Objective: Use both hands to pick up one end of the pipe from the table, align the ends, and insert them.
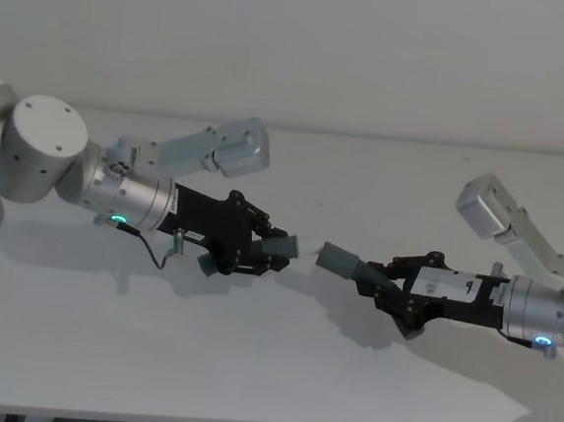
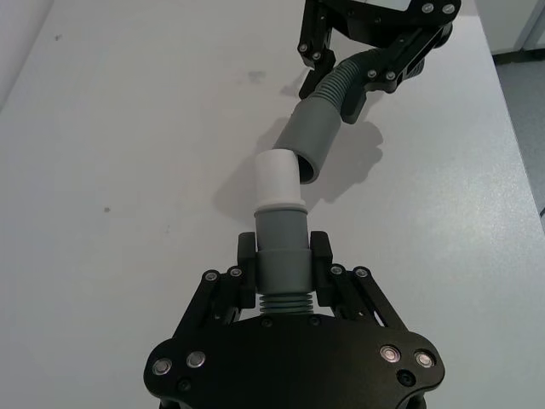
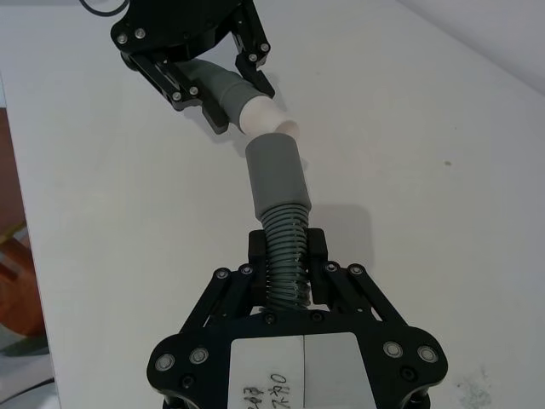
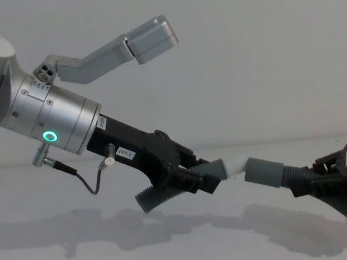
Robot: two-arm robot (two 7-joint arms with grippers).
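Both my grippers, left gripper (image 2: pixel 283 266) and right gripper (image 3: pixel 288 262), clamp pipe pieces above the table (image 1: pixel 249 366); white tip (image 2: pixel 278 177) sits at socket cuff (image 2: pixel 308 145), angled, so pushing could jam it.

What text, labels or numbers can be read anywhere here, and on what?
White label on the right gripper: handwritten marks, cut off, unreadable.
Same label from the head view: dark marks, too small to read.
Small white tag on the left gripper: characters too blurred to read.
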